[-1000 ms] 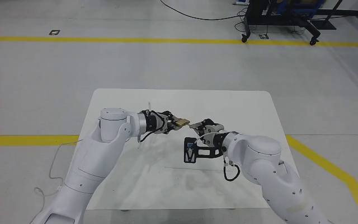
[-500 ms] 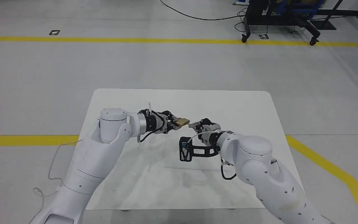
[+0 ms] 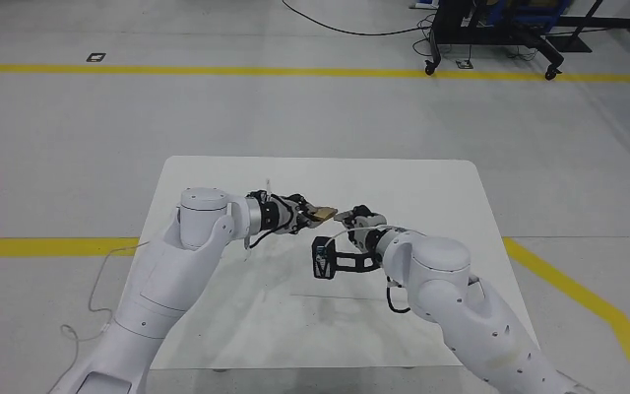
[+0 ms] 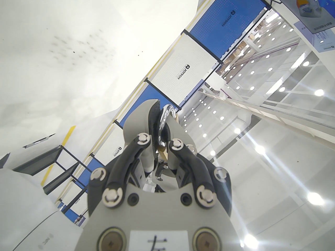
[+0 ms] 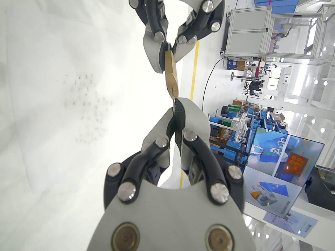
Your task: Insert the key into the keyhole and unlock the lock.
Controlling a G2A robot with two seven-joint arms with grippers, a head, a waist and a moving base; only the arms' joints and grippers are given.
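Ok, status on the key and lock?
Left gripper shut on padlock. Right gripper shut on key, tip at the keyhole; depth unclear. Nothing between them.

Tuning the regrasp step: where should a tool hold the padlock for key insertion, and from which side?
Grip the padlock at its shackle end, pads on the flat brass faces, coming from opposite the keyhole. The body is thin and flat, so it likely seats well, and the keyhole end juts free. The left tool holds it so, facing the key in the right tool.
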